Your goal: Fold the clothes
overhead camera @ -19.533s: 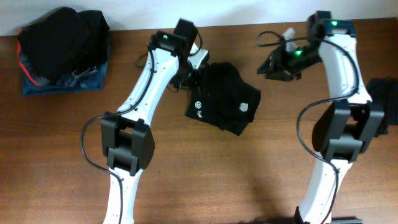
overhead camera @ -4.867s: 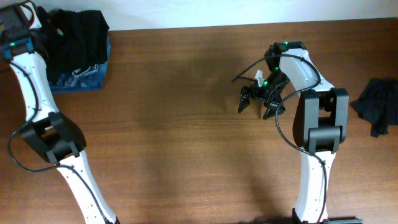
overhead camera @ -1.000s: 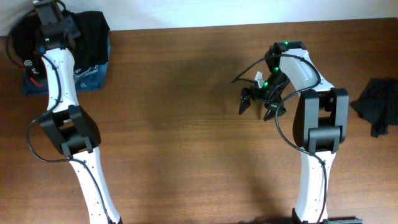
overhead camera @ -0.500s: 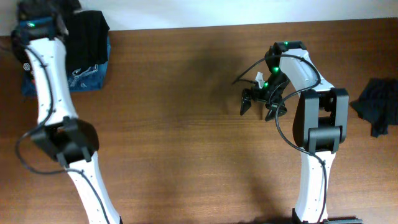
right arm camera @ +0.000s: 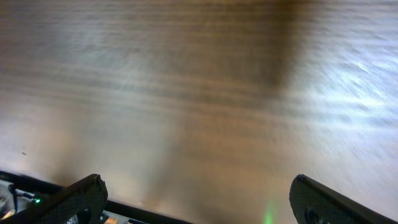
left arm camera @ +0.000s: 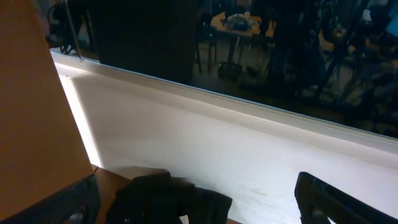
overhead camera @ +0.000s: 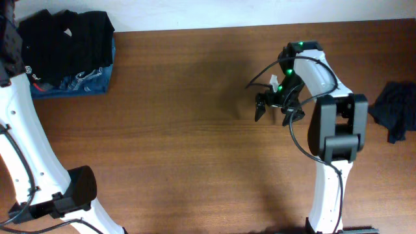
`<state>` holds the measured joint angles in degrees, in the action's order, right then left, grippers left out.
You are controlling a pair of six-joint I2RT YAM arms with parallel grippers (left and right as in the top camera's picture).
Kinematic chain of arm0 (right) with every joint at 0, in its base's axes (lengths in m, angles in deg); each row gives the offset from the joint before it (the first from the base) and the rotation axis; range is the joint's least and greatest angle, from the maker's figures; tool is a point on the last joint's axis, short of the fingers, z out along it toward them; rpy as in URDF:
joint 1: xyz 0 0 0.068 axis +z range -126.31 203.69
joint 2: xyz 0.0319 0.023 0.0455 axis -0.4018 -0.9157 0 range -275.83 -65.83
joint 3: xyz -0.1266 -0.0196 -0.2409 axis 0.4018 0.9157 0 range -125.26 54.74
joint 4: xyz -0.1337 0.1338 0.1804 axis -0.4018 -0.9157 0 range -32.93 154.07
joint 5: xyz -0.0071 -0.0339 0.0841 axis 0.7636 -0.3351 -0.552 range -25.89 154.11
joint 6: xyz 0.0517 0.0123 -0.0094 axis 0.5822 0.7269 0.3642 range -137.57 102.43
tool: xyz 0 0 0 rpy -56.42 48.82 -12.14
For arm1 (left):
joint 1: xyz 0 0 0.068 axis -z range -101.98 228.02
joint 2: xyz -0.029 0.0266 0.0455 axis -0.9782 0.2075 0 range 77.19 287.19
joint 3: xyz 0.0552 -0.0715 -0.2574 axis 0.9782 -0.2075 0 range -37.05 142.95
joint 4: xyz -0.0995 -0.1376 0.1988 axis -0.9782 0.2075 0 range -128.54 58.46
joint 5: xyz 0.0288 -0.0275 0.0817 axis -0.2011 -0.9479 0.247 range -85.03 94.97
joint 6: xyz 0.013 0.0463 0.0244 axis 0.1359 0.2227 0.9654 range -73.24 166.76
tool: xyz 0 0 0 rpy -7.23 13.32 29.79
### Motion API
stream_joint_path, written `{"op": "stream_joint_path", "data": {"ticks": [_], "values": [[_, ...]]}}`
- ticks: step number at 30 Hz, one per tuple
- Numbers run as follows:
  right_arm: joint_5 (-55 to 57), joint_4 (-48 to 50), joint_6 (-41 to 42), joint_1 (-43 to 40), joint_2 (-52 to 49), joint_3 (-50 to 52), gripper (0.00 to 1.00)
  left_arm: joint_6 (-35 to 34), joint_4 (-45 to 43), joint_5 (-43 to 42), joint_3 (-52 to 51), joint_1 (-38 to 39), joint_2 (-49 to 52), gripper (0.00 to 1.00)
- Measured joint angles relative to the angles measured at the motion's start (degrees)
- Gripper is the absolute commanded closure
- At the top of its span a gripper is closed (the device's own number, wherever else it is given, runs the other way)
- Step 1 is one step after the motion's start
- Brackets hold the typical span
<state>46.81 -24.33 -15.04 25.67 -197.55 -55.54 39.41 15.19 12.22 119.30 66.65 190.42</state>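
Left gripper (left arm camera: 198, 186): spread wide. In the left wrist view one finger (left arm camera: 78, 202) sits in the lower left corner and the other in the lower right, and neither grips anything.
Left gripper, position: raised high above the left side of the tabletop (overhead camera: 175, 130), pointed toward the white wall (left arm camera: 205, 143). In the overhead view the picture edge cuts most of it off.
Left arm (overhead camera: 26, 143): runs up along the left edge of the overhead view.
Black T-shirt (overhead camera: 65, 36): a compact black bundle at the far left corner of the tabletop, lying on top of folded blue denim (overhead camera: 88, 81). A small pale round logo (overhead camera: 27, 67) shows near its left side.
Black T-shirt, left wrist view: a dark lump low in the picture, beyond the left gripper and against the foot of the wall. It is apart from both fingers as far as this angle shows.
Right gripper (overhead camera: 273, 116): spread and holding nothing, hanging over bare wood right of centre.
Right gripper, right wrist view: both fingers sit at the lower corners with only blurred wood grain between them.
Dark garment (overhead camera: 393, 110): crumpled at the right edge of the tabletop, well apart from the right gripper.
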Motion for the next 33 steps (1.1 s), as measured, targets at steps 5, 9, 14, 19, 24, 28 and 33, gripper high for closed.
{"op": "stream_joint_path", "data": {"ticks": [5, 9, 14, 19, 24, 28, 33], "values": [[2.1, -1.8, 0.5, 0.0, 17.1, 0.1, 0.01, 0.0, 3.3, 0.0, 0.0, 0.0, -0.2, 0.01], [3.8, -2.5, 2.3, 0.0, 30.8, 0.0, 0.01, 0.0, 5.8, 0.0, 0.0, 0.0, -0.2, 0.01], [8.9, -6.7, 5.5, 0.0, 46.0, 0.0, 0.01, 0.0, 9.2, 0.0, 0.0, 0.0, -0.2, 0.01], [11.5, -8.6, 7.0, 0.0, 55.8, 0.4, 0.01, 0.0, 16.0, 0.0, 0.0, 0.0, -0.2, 0.01], [14.4, -8.6, 9.3, 0.0, 61.6, 1.8, 0.01, 0.0, 22.5, 0.0, 0.0, 0.0, -0.2, 0.01], [16.2, -8.6, 10.7, 0.0, 67.2, 1.9, 0.01, 0.0, 23.8, 0.0, 0.0, 0.0, -0.2, 0.01], [16.7, -8.6, 11.1, 0.0, 71.5, 1.9, 0.01, 0.0, 29.3, 0.0, 0.0, 0.0, -0.2, 0.01]]}}
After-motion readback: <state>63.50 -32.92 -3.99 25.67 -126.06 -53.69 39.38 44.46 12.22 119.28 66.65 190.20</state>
